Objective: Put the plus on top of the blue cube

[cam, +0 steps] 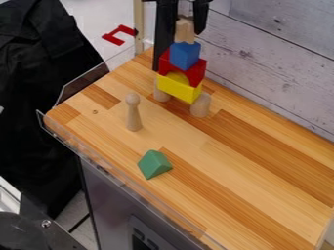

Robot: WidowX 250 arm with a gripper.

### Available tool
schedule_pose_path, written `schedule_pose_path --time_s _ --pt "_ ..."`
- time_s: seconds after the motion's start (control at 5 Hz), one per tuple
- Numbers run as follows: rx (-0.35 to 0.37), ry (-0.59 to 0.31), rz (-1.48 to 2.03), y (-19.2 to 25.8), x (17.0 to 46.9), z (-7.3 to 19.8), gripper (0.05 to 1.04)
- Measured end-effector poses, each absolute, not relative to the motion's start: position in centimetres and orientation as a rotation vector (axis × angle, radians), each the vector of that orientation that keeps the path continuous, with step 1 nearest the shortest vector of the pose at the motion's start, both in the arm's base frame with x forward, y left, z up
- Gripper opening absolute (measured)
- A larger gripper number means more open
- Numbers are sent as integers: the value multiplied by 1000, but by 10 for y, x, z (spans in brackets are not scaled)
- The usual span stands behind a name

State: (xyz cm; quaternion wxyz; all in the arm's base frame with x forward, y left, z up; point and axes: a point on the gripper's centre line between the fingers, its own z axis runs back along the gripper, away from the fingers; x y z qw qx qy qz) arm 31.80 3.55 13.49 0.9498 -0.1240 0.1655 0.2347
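Black claw [186, 9] hangs downward above the blue cube [184, 55] — at the wooden piece [184, 31]. Gripping or open — can't tell.

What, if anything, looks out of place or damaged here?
A red angular shape beyond the upper-left edge of the tabletop looks out of place; I can't tell what it is. The block stack stands upright, with no damage visible.
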Motion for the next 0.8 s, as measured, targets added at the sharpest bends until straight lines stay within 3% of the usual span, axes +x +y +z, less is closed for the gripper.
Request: schedule_pose_path --time_s 0.8 --pt "-253 368 475 34 321 119 455"
